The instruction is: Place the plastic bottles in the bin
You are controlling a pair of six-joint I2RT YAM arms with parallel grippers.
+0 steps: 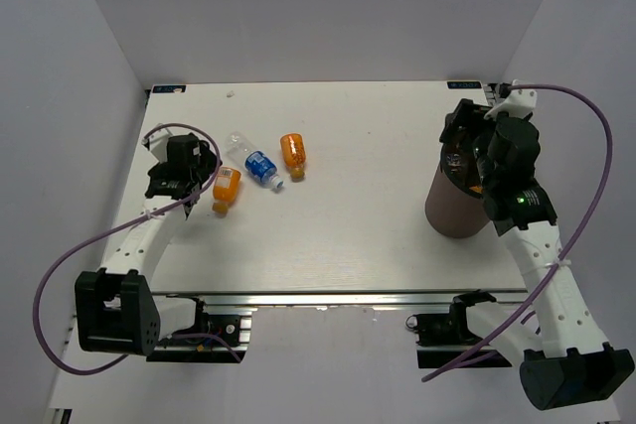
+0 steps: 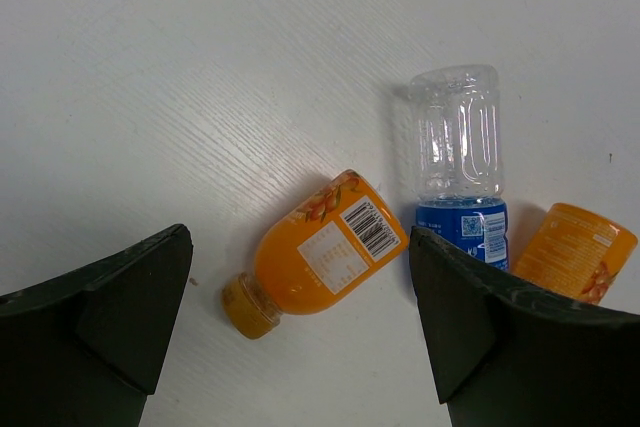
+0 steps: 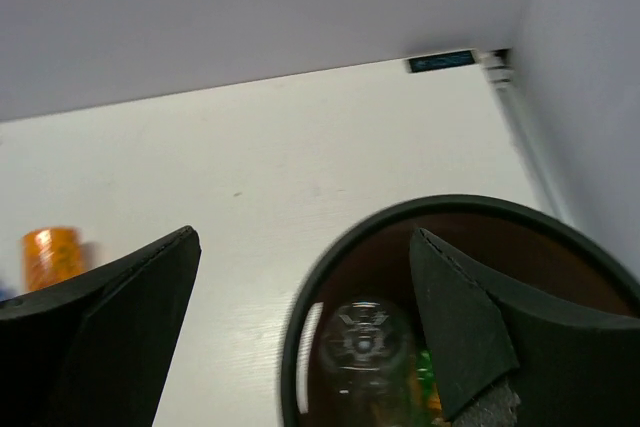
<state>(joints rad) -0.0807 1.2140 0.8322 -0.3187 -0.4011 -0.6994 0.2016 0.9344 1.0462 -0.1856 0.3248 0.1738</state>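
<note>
Left wrist view: left gripper [image 2: 298,239] spread wide, hovering over nearest orange bottle [image 2: 320,257]. Bottle lies flat on table [image 2: 150,67], below and between fingers, long axis diagonal (cap toward lower-left finger). Bin [image 1: 452,213] well apart, far right. Right gripper [image 3: 300,237] spread, empty, above bin; clear bottle [image 3: 358,342] already inside.

Two other bottles and bare white tabletop [image 1: 368,176] lay between the tall dark brown cylindrical bin [image 1: 452,211] and the near orange-filled plastic bottle [image 2: 320,259]. The left gripper's [image 2: 300,235] spread fingers had room either side of that bottle, though a clear blue-labelled bottle [image 2: 458,162] crowded one finger [image 2: 480,327]. The bin's mouth stood unblocked below the right gripper [image 3: 300,237], a clear bottle [image 3: 360,342] lying inside.
</note>
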